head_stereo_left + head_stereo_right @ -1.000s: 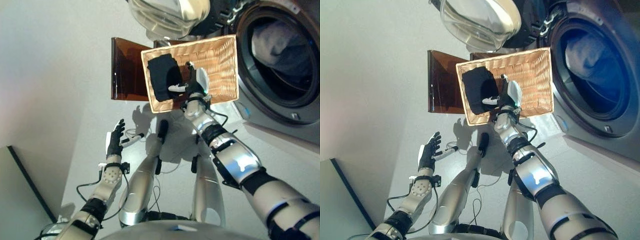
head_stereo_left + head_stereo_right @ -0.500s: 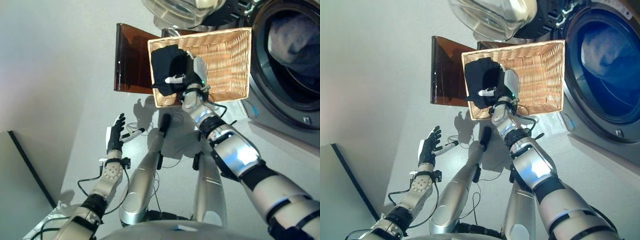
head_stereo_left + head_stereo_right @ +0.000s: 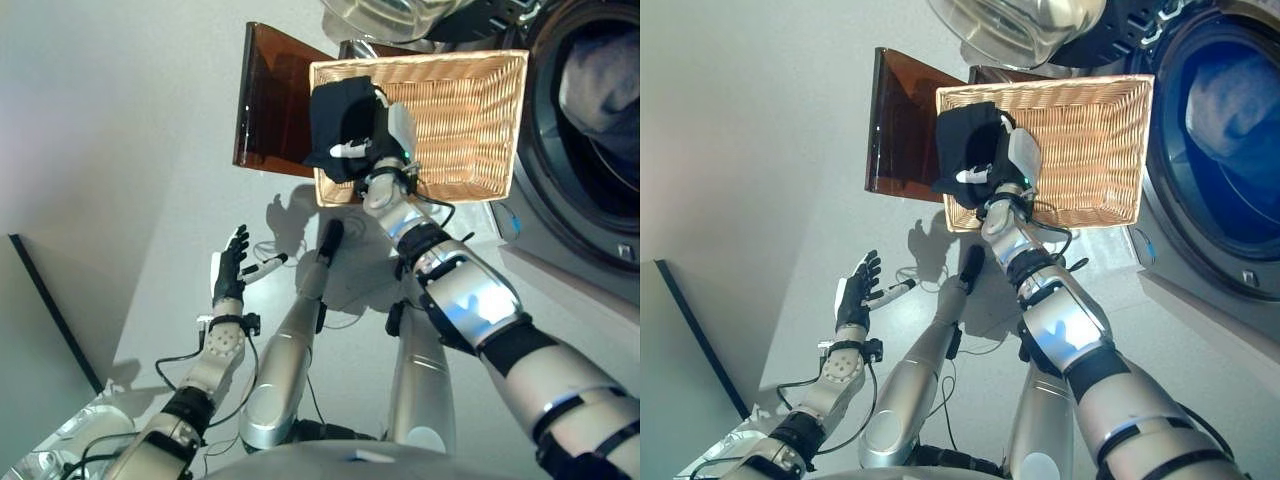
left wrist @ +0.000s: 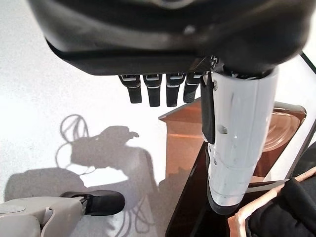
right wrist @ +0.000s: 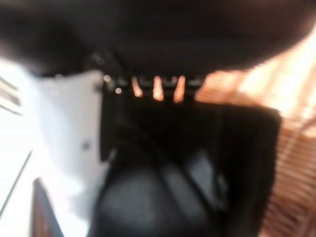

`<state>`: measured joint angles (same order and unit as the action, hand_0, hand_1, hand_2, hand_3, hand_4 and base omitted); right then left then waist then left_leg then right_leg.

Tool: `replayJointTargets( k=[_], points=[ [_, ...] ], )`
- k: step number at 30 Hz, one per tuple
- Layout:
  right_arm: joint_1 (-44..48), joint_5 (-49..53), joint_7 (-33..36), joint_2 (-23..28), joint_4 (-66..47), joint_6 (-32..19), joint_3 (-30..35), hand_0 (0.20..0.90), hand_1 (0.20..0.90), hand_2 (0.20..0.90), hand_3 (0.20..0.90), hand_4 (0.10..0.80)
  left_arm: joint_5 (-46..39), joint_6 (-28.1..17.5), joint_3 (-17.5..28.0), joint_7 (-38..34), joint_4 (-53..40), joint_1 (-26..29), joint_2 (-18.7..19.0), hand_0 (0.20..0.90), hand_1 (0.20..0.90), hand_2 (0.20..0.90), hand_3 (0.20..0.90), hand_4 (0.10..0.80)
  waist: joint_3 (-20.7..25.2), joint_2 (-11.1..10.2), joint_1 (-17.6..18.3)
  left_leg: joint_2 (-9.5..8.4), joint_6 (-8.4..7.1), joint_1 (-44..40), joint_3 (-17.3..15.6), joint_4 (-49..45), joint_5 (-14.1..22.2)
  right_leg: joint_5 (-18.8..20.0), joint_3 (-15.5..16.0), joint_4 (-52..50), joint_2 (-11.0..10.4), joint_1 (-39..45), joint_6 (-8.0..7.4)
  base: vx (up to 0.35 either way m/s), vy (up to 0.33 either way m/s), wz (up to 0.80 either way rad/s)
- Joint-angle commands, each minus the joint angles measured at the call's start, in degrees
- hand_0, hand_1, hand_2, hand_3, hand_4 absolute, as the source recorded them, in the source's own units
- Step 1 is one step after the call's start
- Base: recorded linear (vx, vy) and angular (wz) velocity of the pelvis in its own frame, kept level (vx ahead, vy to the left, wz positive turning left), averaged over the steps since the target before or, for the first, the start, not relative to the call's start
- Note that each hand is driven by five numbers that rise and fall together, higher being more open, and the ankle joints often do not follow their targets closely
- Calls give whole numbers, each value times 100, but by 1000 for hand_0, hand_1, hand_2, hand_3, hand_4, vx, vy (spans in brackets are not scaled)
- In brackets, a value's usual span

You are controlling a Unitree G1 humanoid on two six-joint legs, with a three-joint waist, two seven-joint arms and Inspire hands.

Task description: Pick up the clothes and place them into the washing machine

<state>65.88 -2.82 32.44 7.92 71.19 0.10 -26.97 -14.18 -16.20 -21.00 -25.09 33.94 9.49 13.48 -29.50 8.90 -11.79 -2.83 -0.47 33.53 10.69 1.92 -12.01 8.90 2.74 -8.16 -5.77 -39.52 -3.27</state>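
The robot's right hand (image 3: 385, 150) reaches into a wicker basket (image 3: 470, 110) on the floor (image 3: 150, 150), its fingers and white-covered thumb spread open at a black garment (image 3: 335, 125) at the basket's 9 o'clock end. In the right wrist view the dark cloth (image 5: 197, 163) fills the space just past the hand, with the woven basket showing behind it. The garment is bunched up against the palm, and part of it hangs over the basket's rim at that end.

Just beside the basket, at its 9 o'clock side, stands a brown translucent panel (image 3: 275, 100), touching or nearly touching the wicker rim. At the basket's 3 o'clock side is the washing machine (image 3: 590, 200), its round opening facing the basket; a grey-blue bundle of cloth (image 3: 605, 85) lies inside the drum. The machine's glass door (image 3: 1025, 25) hangs open at 12 o'clock, beyond the basket.

The left hand (image 3: 230, 275) hangs well apart from the basket, at about 7 o'clock from it, over bare floor. Its fingers (image 4: 155, 91) are straight and relaxed, spread a little and holding nothing; the left wrist view shows them in a row beside the white-covered thumb, with the brown panel and a corner of the basket past them.
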Motion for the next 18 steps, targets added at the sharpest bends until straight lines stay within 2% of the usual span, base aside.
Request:
replayJointTargets(
  k=[1,4,5,6,8,9,10,11,18],
  points=[
    [510,-24,-120,-431,40,-246,-147,900,900,900,900,800,-56,-251,-13,-231,-440,128,414,900,900,900,900,800,-29,369,-276,-190,-206,60,-24,167,-6,-736,15,-642,-180,-92,-165,1,-12,5],
    [556,6,-122,-387,74,-250,-130,900,900,900,900,800,-76,-251,-21,-224,-465,120,417,900,900,900,900,800,-29,373,-290,-190,-206,81,-4,174,-10,-746,28,-647,-182,-107,-166,3,-9,7],
    [588,32,-122,-368,81,-252,-116,744,744,744,744,688,-90,-255,-22,-225,-490,115,419,900,900,900,900,800,-29,384,-297,-192,-206,108,4,171,-13,-750,31,-651,-188,-129,-165,1,-1,8],
    [620,91,-120,-312,105,-258,-71,532,532,532,532,537,-92,-254,-29,-222,-533,110,421,900,900,900,900,800,-29,394,-309,-197,-207,136,19,180,-23,-768,52,-666,-196,-145,-161,1,-1,8],
    [656,116,-111,-290,122,-263,-57,491,491,491,491,508,-95,-255,-35,-233,-543,117,425,900,900,900,900,800,-29,390,-318,-199,-209,160,28,187,-30,-770,61,-669,-197,-162,-160,1,-1,3],
    [684,137,-103,-250,130,-266,-38,354,354,354,354,410,-90,-256,-31,-239,-604,111,437,900,900,900,900,800,-29,392,-323,-198,-209,182,29,184,-31,-772,57,-667,-195,-178,-159,0,0,0],
    [701,159,-95,-227,97,-267,-37,354,354,354,354,410,-98,-257,-15,-238,-658,101,445,900,900,900,900,800,-29,385,-322,-197,-209,207,29,186,-36,-775,69,-676,-193,-202,-155,0,0,0],
    [711,170,-95,-180,107,-266,-15,200,200,200,200,300,-93,-255,-6,-235,-677,98,450,900,900,900,900,800,-29,381,-319,-194,-210,231,30,185,-40,-779,69,-690,-190,-230,-153,0,0,0],
    [772,236,4,18,255,-238,125,200,200,200,200,300,-108,-247,-26,-208,-659,60,444,900,900,900,900,800,-29,353,-310,-198,-201,248,43,197,-53,-770,72,-667,-178,-243,-157,-5,3,-2]
  ],
)
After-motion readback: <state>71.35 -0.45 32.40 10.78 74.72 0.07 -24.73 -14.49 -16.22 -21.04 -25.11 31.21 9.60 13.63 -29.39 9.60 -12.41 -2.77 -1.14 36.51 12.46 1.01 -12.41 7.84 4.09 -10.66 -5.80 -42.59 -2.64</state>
